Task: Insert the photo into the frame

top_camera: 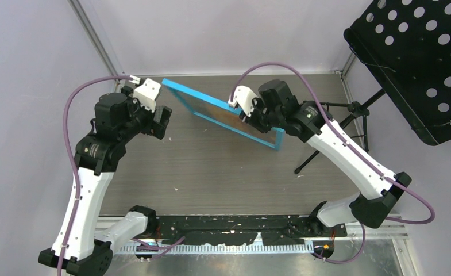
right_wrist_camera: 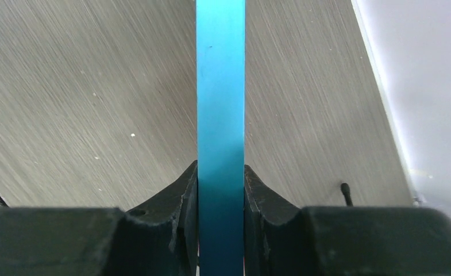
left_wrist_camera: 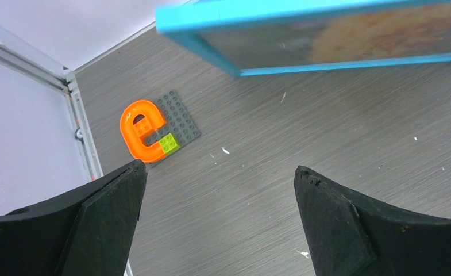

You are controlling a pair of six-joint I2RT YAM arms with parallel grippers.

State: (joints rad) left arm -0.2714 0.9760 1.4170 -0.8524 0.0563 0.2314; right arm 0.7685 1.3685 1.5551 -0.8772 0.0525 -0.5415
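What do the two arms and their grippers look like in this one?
Left arm and right arm: white link shells, black joint housings, a purple cable looping along each. Left gripper and right gripper: black wedge-shaped fingers, white housing at the wrist.

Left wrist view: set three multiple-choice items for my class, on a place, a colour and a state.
1. The orange letter lies: A in a bowl; B on a chair; C on the grey brick plate.
2. The frame is: A red; B blue; C white.
3. The left hand is: A open and empty; B shut on the letter; C shut on a cup.
Answers: 1 C, it sits on the plate; 2 B, its rim shows blue; 3 A, its fingers stand apart with nothing between.
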